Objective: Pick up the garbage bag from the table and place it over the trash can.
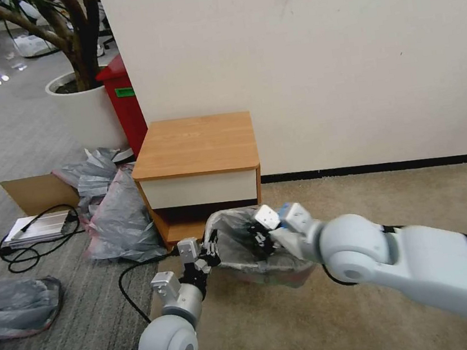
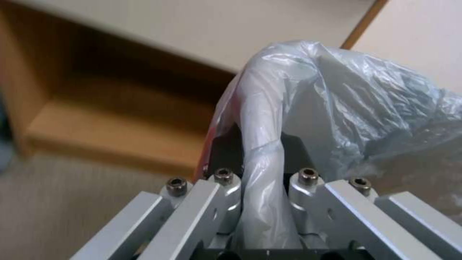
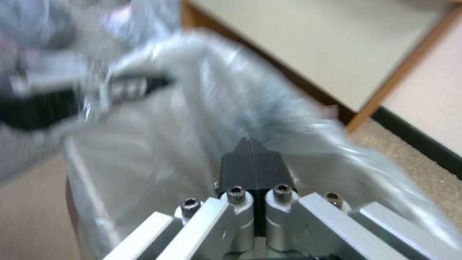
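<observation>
Below the table (image 1: 193,146), on the beige carpet (image 1: 363,210), head view: item one, the can (image 1: 268,273), cream, standing just in front of the table's lower shelf, with the bag (image 1: 235,237) draped over and into it, grey plastic bunched above the rim. Item two, my left gripper (image 1: 211,251), at the can's left corner, fingers on the bag's edge. Item three, my right gripper (image 1: 261,238), reaching in from the right, low inside the bag's mouth. Item four, off to the left: dark grey sacks (image 1: 116,212), a cardboard piece (image 1: 37,193), a red bin (image 1: 126,108), a white planter (image 1: 80,108). Left wrist view: my left gripper (image 2: 260,151) pinches a rolled fold of the bag (image 2: 337,97), the plastic running between the two black pads, a strip of its pink-red band showing beside one pad; the table's shelf (image 2: 110,119) lies beyond. Right wrist view: my right gripper (image 3: 252,162) has its black pads pressed together, tip to tip; whether any film lies between them I cannot tell. The bag (image 3: 168,144) spreads around and beyond the tips, blurred, the table's white drawer front (image 3: 313,47) behind it.
</observation>
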`<state>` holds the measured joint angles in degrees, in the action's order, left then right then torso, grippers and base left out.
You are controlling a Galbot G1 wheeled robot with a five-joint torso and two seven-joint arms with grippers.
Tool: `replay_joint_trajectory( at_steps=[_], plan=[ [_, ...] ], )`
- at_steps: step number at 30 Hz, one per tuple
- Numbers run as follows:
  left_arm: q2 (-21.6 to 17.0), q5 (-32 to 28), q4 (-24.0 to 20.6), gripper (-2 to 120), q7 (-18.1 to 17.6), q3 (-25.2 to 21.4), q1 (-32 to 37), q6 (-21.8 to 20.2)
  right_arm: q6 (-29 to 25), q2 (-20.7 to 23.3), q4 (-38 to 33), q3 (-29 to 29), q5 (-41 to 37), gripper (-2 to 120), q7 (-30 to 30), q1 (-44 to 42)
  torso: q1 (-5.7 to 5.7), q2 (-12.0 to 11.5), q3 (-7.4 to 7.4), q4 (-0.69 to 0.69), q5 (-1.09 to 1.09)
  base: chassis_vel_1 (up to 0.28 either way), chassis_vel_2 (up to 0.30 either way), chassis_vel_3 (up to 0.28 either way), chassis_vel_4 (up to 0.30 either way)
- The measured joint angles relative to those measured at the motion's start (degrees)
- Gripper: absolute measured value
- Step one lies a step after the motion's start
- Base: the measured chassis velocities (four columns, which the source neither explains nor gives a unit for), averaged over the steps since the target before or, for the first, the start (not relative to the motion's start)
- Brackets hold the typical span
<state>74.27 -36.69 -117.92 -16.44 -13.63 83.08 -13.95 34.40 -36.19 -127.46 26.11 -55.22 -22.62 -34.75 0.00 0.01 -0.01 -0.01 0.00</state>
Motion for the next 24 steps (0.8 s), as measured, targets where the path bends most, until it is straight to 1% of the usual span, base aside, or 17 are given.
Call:
replay_joint_trajectory(
  at_steps=[1,2,4,5,6,7,8,9,11,13,14,15,17,18,22,23,24],
  plan=[
    [0.28,-0.35,0.0,8,-1.09,0.31,0.7,-0.01,-2.49,-0.02,-0.56,-2.75,2.08,0,-1.19,-3.82,0.0,0.0,0.0,0.01,0.0,0.0,0.0,0.0,0.0],
    [0.28,-0.35,0.0,8,-1.09,0.31,0.7,-0.01,-2.49,-0.02,-0.56,-2.75,2.08,0,-1.19,-3.82,0.0,0.0,0.0,0.01,0.0,0.0,0.0,0.0,0.0],
    [0.72,-0.58,-0.1,8,-2.31,0.85,1.88,-0.02,-5.81,-1.34,-1.27,-9.91,6.84,0,-2.25,-12.56,0.0,0.0,0.0,0.01,0.01,0.0,0.0,0.0,0.0],
    [0.96,-0.58,-0.24,8,-2.93,1.19,2.96,-0.02,-7.52,-3.32,-1.5,-15.59,10.34,5,-2.48,-19.11,0.0,0.0,0.0,0.02,0.0,0.0,0.0,0.0,0.0],
    [0.96,-0.58,-0.24,8,-2.93,1.19,2.96,-0.02,-7.52,-3.32,-1.5,-15.59,10.34,5,-2.48,-19.11,0.0,0.0,0.0,0.02,0.0,0.0,0.0,0.0,0.0],
    [1.08,-0.58,-0.61,8,-3.28,1.53,3.94,-0.02,-10.55,-6.55,-1.52,-21.23,16.21,11,-2.37,-27.31,0.0,0.0,0.0,0.01,0.04,0.0,0.0,0.0,0.0],
    [1.08,-0.58,-0.98,8,-3.44,1.72,4.7,-0.02,-13.34,-9.03,-1.43,-25.61,20.69,16,-2.15,-32.94,0.0,0.0,0.0,0.01,0.04,0.0,0.0,0.0,0.0],
    [1.08,-0.58,-0.98,8,-3.44,1.72,4.7,-0.02,-13.34,-9.03,-1.43,-25.61,20.69,16,-2.15,-32.94,0.0,0.0,0.0,0.01,0.04,0.0,0.0,0.0,0.0],
    [1.0,-0.58,-1.7,8,-3.64,2.35,5.8,-0.02,-18.46,-13.95,-1.26,-32.63,28.51,25,-0.66,-43.16,0.0,0.0,0.0,0.02,-0.01,0.0,0.0,0.0,0.0],
    [0.89,-0.59,-2.23,8,-3.83,2.77,6.61,-0.06,-22.72,-18.36,-1.22,-37.27,34.54,34,0.46,-50.93,0.0,0.0,-0.01,-0.02,0.02,0.0,0.0,0.0,0.0],
    [0.89,-0.59,-2.23,8,-3.83,2.77,6.61,-0.06,-22.72,-18.36,-1.22,-37.27,34.54,34,0.46,-50.93,0.0,0.0,-0.01,-0.02,0.02,0.0,0.0,0.0,0.0],
    [0.89,-0.64,-2.44,8,-3.94,3.02,6.95,-0.1,-24.08,-20.01,-1.22,-38.65,36.29,37,0.59,-53.03,0.0,0.0,-0.01,-0.01,-0.02,0.0,0.0,0.0,0.0],
    [0.97,-0.65,-2.83,8,-4.64,4.02,8.09,-0.17,-27.68,-25.73,-1.53,-41.79,41.48,47,0.88,-58.27,0.0,0.0,-0.01,0.0,-0.01,0.0,0.0,0.0,0.0],
    [0.97,-0.65,-2.83,8,-4.64,4.02,8.09,-0.17,-27.68,-25.73,-1.53,-41.79,41.48,47,0.88,-58.27,0.0,0.0,-0.01,0.0,-0.01,0.0,0.0,0.0,0.0],
    [1.61,2.64,-3.06,8,-4.79,5.24,10.6,-0.04,-31.07,-33.8,-1.91,-42.88,47.79,68,0.87,-61.69,0.0,0.0,0.0,0.02,-0.01,0.0,0.0,0.0,0.0],
    [1.61,2.64,-3.06,8,-4.79,5.24,10.6,-0.04,-31.07,-33.8,-1.91,-42.88,47.79,68,0.87,-61.69,0.0,0.0,0.0,0.02,-0.01,0.0,0.0,0.0,0.0],
    [1.72,3.01,-3.18,8,-4.77,5.35,11.06,-0.03,-31.39,-35.4,-2.02,-42.98,48.85,71,0.87,-62.1,0.0,0.0,0.0,0.02,0.0,0.0,0.0,0.0,0.0]
  ],
)
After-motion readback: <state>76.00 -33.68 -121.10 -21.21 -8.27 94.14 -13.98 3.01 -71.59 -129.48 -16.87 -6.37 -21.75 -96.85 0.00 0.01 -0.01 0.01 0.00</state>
